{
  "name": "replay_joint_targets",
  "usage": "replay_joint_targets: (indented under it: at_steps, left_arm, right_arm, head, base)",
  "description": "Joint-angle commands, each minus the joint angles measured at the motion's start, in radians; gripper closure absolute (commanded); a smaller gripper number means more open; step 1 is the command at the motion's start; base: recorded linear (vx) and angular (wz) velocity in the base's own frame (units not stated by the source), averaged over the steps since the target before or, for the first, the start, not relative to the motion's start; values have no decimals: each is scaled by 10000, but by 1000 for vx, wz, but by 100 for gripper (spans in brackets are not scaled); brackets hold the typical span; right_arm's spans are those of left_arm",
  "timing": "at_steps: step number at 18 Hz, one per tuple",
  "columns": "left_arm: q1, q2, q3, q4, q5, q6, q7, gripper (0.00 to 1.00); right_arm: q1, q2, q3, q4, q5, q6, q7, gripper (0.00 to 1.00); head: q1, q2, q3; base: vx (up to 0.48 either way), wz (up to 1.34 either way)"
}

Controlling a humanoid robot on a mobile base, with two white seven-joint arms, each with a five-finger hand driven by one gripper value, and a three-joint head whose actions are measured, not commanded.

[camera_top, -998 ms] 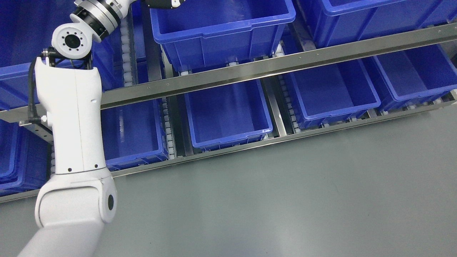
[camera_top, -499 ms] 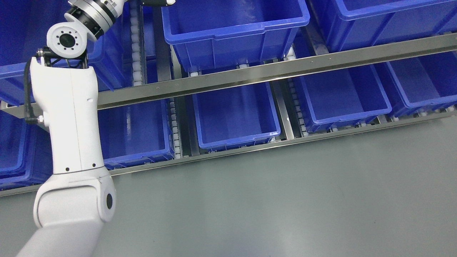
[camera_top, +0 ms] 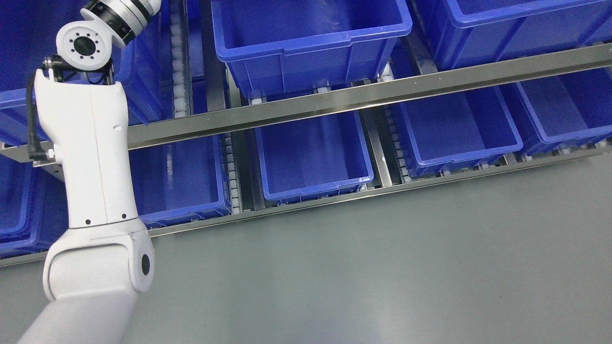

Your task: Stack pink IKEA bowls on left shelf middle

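Just one head cam here, tilted, looking steeply down at the shelf rack [camera_top: 363, 98] of blue bins [camera_top: 313, 157] and grey floor [camera_top: 382, 267], with the left arm [camera_top: 93, 181] close at the left edge.

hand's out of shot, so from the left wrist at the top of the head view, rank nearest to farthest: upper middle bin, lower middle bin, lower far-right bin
From the left wrist:
1. upper middle bin, top centre, upper tier
2. lower middle bin, centre, below the rail
3. lower far-right bin, right edge
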Motion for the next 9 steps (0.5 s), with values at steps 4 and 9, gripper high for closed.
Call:
replay_joint_targets:
  at_steps: [4, 9]
  left_arm:
    - [51, -17, 9, 24, -3, -12, -5, 98]
    - [-148, -48, 10, 24, -3, 18, -5, 98]
  right_arm:
    - [-1, -174, 0, 0, 0, -3, 20, 0]
    - [-1, -174, 0, 0, 0, -3, 5, 0]
  head:
    - [0, 0, 0]
    - [0, 0, 0]
  base:
    - [34, -39]
    - [67, 74]
